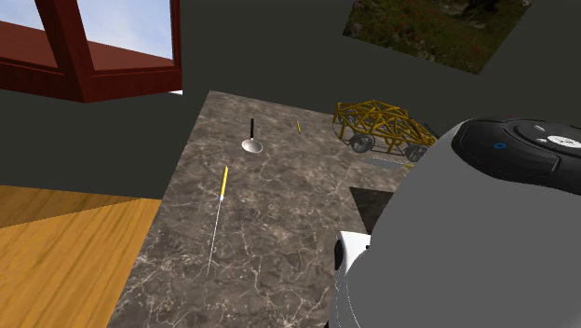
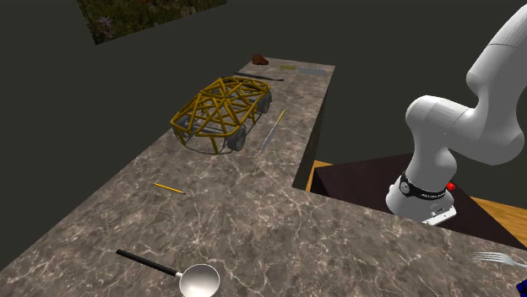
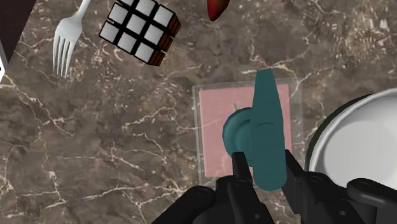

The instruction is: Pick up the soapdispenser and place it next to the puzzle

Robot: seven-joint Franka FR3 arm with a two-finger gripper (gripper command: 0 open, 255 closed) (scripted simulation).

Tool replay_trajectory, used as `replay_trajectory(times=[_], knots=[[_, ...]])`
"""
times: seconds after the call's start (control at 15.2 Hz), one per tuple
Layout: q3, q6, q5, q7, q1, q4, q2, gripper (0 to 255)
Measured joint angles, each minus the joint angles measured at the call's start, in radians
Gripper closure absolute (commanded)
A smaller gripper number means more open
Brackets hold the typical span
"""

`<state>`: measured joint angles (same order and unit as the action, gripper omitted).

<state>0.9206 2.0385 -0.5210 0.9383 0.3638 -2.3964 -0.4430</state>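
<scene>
1. Gripping is judged to be complete: the hand (image 3: 264, 162) is seen closed on the teal pump head of the soap dispenser (image 3: 215, 130), with one black finger pressed against each side of it.
2. The soap dispenser, a clear square body with pink filling under the teal pump, is found directly beneath the hand on the marbled desk (image 3: 95, 159), just beside a white bowl (image 3: 347, 137).
3. Whether its base is raised off the desk cannot be told from the wrist view, so the lift is counted as not yet confirmed.
4. The puzzle (image 3: 139, 30), a cube of white tiles with dark edges, is seen well apart from the soap dispenser, with a fork (image 3: 67, 38) near it on one side and a red object (image 3: 217, 7) near it on the other.
5. Left to be done, as judged here: the soap dispenser is to be carried across to the puzzle, set down upright beside it on the bare stretch of desk between them, and released.
</scene>
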Motion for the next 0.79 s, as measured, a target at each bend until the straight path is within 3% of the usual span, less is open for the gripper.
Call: replay_trajectory(times=[0.2,0.26,0.66,0.79], knots=[[0.000,0.002,0.000,0.000,0.000,0.000,0.001,255],[0.001,0.002,0.000,0.000,0.000,0.001,0.001,0],[0.002,0.002,0.000,0.001,0.000,-0.001,0.002,0],[-0.025,-0.042,0.005,-0.005,0.004,0.022,-0.018,0]])
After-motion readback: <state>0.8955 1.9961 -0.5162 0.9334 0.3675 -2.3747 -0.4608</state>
